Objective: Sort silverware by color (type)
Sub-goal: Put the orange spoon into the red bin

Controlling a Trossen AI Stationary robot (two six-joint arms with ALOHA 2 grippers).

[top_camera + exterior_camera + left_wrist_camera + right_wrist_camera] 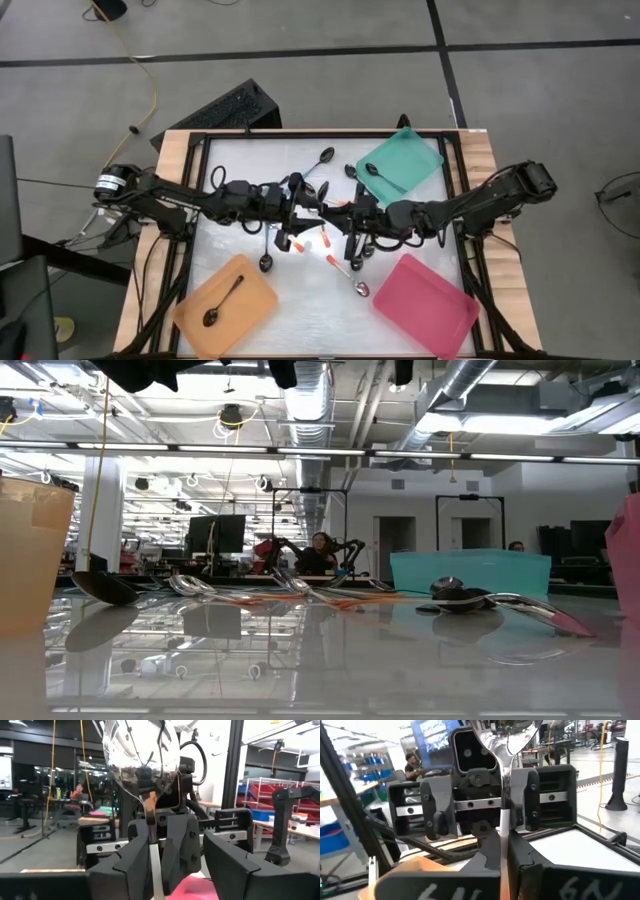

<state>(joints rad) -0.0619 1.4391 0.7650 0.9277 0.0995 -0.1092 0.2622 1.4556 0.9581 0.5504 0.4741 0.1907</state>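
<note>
Dark fingers of the right gripper were pressed together on the thin pale handle of a spoon, whose shiny bowl stood up above both grippers. Facing it tip to tip, the left gripper had its fingers spread wide, one on each side of the same handle and not clamping it. Seen from above, the two met over the middle of the table, just beside the teal tray on the side toward the left arm. One dark-handled spoon lay inside the teal tray. Another spoon lay on the table close to that tray's left corner. Several loose spoons, some with orange handles, lay scattered farther from the teal tray, under and past the grippers. An orange tray with one dark spoon in it sat well apart from the teal tray, at the table's near left corner, and a pink tray sat near the teal tray, toward the table's front edge
</note>
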